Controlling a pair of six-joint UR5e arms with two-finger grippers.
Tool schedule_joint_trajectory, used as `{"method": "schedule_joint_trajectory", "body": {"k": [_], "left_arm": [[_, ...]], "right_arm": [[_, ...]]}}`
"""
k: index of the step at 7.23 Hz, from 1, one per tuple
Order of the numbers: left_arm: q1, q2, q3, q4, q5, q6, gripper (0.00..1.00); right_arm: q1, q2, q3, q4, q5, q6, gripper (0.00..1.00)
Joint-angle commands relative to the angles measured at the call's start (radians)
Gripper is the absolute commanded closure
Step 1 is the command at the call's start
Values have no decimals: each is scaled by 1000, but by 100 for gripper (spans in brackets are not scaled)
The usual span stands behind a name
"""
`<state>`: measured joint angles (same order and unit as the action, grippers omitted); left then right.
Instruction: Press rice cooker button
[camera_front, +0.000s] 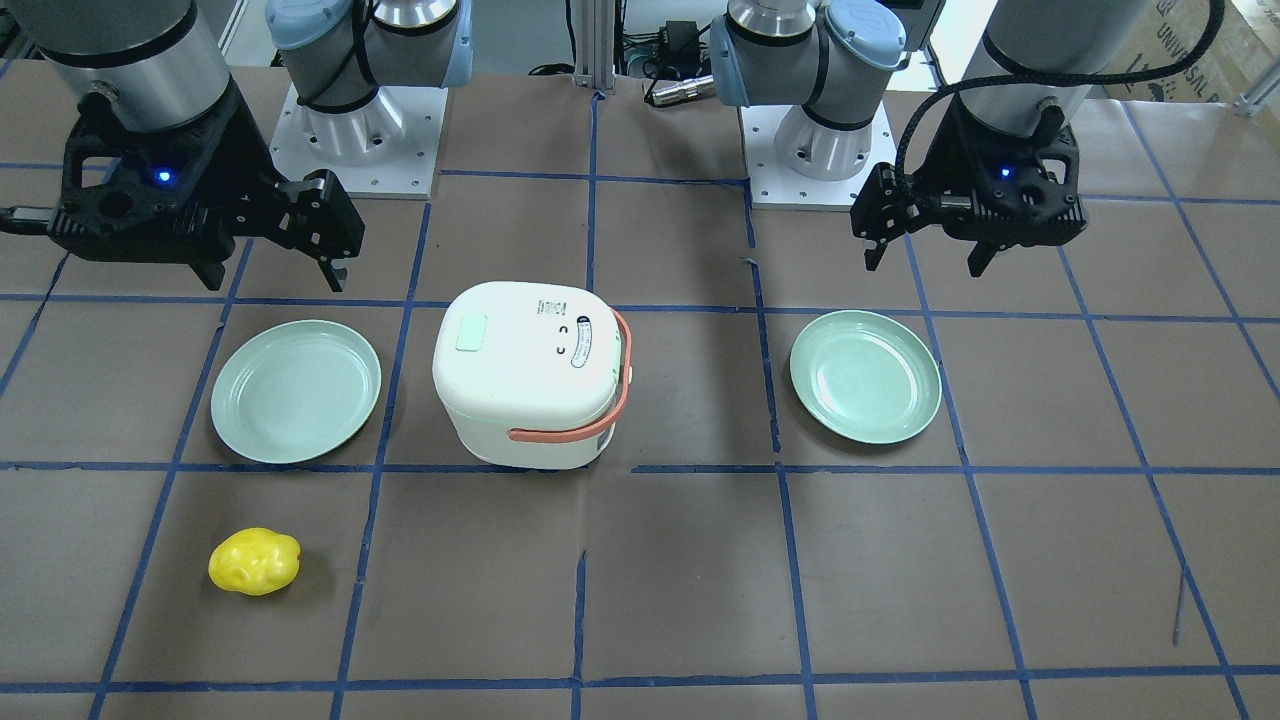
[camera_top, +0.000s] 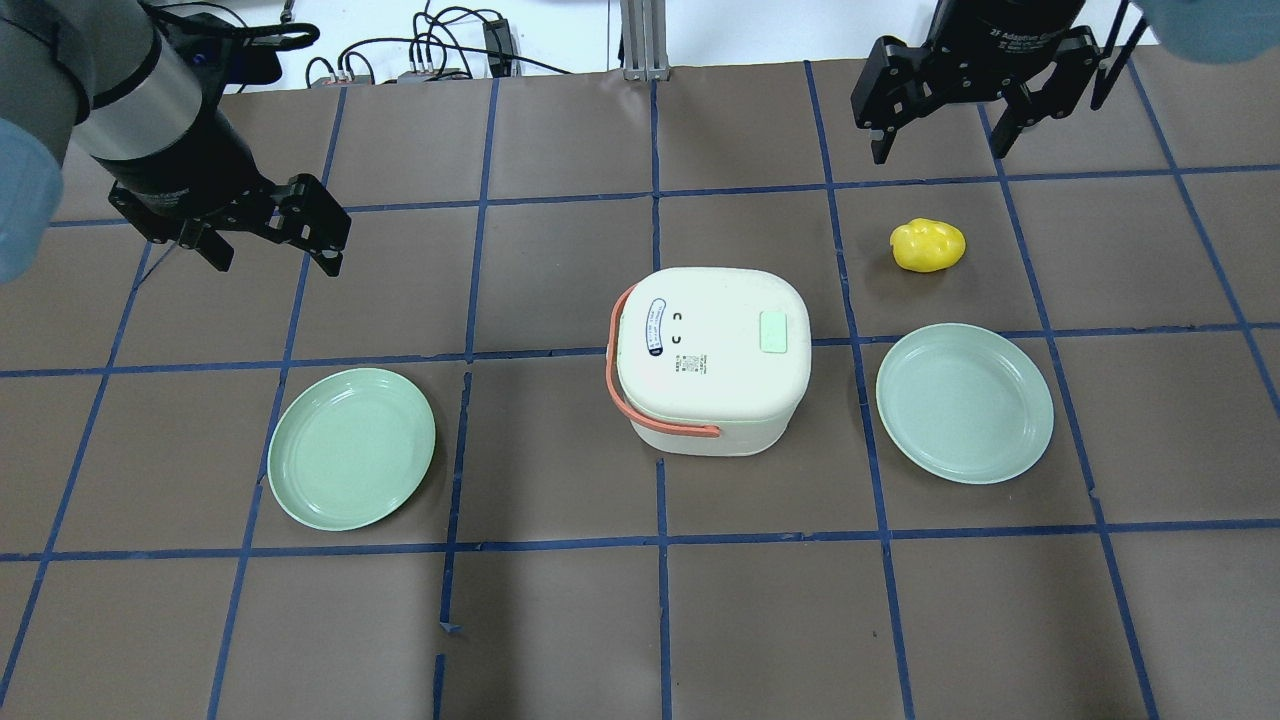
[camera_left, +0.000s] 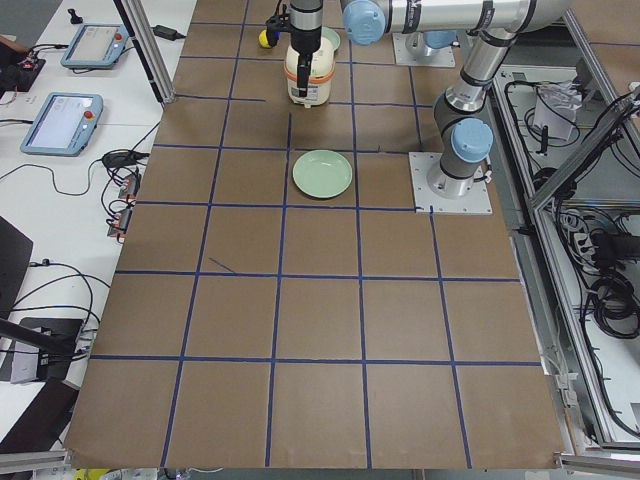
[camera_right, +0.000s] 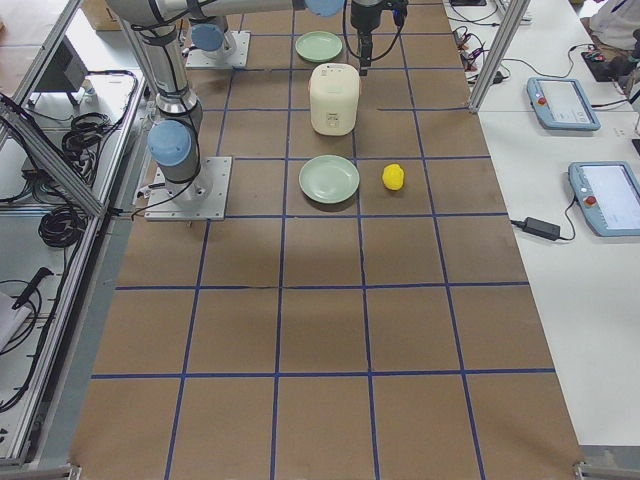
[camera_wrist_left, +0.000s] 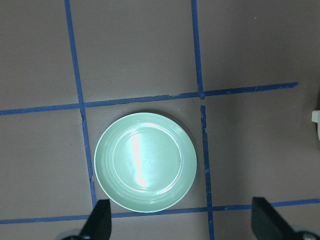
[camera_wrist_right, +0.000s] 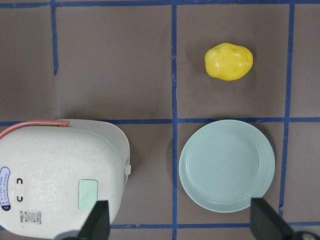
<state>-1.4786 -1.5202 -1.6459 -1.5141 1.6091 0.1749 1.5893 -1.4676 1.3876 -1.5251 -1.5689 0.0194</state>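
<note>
The white rice cooker (camera_top: 712, 360) with an orange handle stands at the table's middle, lid shut. Its pale green button (camera_top: 775, 332) is on the lid, toward my right side; it also shows in the front view (camera_front: 471, 333) and the right wrist view (camera_wrist_right: 88, 194). My left gripper (camera_top: 278, 265) hangs open and empty above the table, far to the cooker's left. My right gripper (camera_top: 940, 152) hangs open and empty to the right of the cooker. In the front view the left gripper (camera_front: 925, 265) and right gripper (camera_front: 277, 282) are both well above the table.
A pale green plate (camera_top: 351, 447) lies left of the cooker, below my left gripper (camera_wrist_left: 182, 225). A second green plate (camera_top: 964, 402) lies right of the cooker. A yellow potato-like object (camera_top: 929, 245) lies beyond that plate. Brown table with a blue tape grid.
</note>
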Motion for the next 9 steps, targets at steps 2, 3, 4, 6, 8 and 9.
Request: {"method": "schedule_joint_trajectory", "body": {"k": [2,3,4,6,8,9], "left_arm": [[1,0,0,0,0,0,0],[1,0,0,0,0,0,0],[0,0,0,0,0,0,0],[0,0,0,0,0,0,0],[1,0,0,0,0,0,0],[1,0,0,0,0,0,0]], "right_arm": [[0,7,1,2,7,-1,0],[0,7,5,5,7,-1,0],[0,4,10,8,6,-1,0],[0,6,10,0,7,-1,0],[0,4,10,8,6,-1,0],[1,1,10,10,10,2,1]]}}
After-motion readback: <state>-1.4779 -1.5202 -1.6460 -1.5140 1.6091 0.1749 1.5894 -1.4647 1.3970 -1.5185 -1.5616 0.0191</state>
